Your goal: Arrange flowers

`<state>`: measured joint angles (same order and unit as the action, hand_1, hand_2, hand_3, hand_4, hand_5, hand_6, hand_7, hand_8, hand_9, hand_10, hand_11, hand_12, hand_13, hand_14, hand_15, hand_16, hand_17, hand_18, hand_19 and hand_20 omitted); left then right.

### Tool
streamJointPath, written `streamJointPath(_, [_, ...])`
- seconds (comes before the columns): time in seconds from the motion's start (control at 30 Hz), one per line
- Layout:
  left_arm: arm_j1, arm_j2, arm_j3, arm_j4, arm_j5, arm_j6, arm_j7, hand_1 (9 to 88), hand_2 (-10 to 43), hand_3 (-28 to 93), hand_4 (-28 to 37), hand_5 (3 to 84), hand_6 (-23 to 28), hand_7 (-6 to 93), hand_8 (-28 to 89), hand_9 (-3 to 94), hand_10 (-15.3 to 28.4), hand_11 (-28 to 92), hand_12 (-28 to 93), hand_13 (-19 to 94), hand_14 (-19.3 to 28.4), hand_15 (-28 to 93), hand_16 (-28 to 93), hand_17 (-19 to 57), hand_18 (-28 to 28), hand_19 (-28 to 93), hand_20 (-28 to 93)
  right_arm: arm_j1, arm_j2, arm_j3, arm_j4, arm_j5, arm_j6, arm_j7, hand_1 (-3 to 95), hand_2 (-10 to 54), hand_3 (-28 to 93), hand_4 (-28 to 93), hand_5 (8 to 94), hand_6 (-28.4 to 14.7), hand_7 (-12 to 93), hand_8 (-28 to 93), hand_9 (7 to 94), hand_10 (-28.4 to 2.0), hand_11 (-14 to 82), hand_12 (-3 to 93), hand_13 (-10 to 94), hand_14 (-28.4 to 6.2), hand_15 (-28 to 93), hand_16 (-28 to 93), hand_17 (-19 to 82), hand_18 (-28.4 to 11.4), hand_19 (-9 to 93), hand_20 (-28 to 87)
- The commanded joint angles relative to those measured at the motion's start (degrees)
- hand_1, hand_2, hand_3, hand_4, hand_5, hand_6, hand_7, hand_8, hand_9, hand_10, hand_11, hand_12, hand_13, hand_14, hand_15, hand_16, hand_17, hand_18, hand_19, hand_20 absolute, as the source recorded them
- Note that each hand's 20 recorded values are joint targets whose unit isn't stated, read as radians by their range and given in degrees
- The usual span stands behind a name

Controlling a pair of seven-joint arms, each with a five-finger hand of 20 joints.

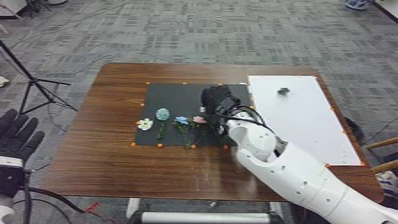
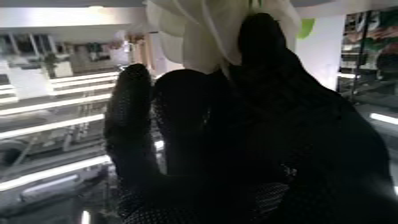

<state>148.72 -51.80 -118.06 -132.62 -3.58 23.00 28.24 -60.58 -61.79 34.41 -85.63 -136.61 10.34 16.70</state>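
While a small dark object (image 1: 283, 91) sat on the white board (image 1: 304, 125), the right hand (image 1: 218, 98), above the black mat (image 1: 178, 92), had its fingers closed on a white flower (image 2: 197, 47). On that mat, over the counter (image 1: 98, 150), lay a cream flower (image 1: 145, 124), a pale green flower (image 1: 163, 114), a blue flower (image 1: 181, 120) and a pink flower (image 1: 199, 120). The left hand (image 1: 16, 137) had straight, spread fingers.

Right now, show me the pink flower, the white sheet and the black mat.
Pink flower (image 1: 200, 120): head view, on its bloom.
White sheet (image 1: 300, 120): head view, on its bare middle.
Black mat (image 1: 180, 96): head view, on its bare far part.
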Motion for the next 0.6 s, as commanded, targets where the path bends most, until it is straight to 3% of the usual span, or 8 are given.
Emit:
streamJointPath(0.03, [0.61,-0.21,-0.15,-0.29,0.31,0.95,0.49,23.0,21.0,67,-28.3,39.3,8.7,13.6,-8,34.5,14.3,21,13,25,13.5,30,-3,-3.2,10.5,19,13,0.48,1.33,-0.46,0.73,-5.26,0.69,-1.03,62.1,-9.5,67,-28,78.6,1.8,31,0,85.3,-6.7,10.8,43.1,69,-6.1,64,44,30,-21.6,76,41])
streamJointPath(0.6, [0.89,-0.62,-0.43,-0.54,0.49,0.78,0.33,23.0,21.0,67,-28.3,39.4,8.7,13.6,-8,34.5,14.3,21,13,24,13.5,30,-3,-3.3,10.5,19,13,-2.82,4.65,1.37,-3.39,-8.62,-3.16,-2.54,62.5,-9.5,67,-28,81.1,2.7,30,-1,83.2,-6.5,10.4,42.6,66,-5.9,62,47,28,-21.4,74,41])
